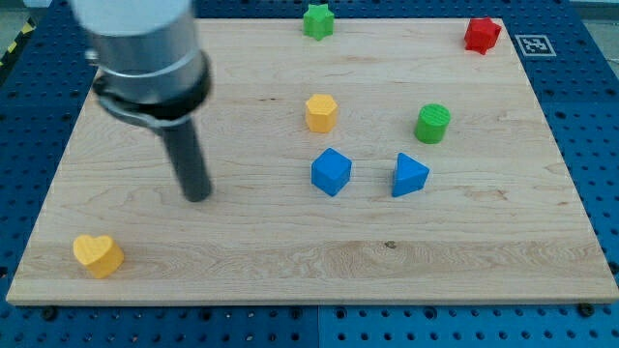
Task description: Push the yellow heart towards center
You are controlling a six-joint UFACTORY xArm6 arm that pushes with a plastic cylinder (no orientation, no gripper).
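Above and right of the yellow heart (98, 255), my tip (197, 196), rod upright, touching nothing.

Pale wooden board (290, 242), blue perforated table (580, 126) around it, even light

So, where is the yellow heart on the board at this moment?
The yellow heart lies near the wooden board's bottom-left corner in the camera view, apart from every other block. My tip stands above it and to its right, not touching it.
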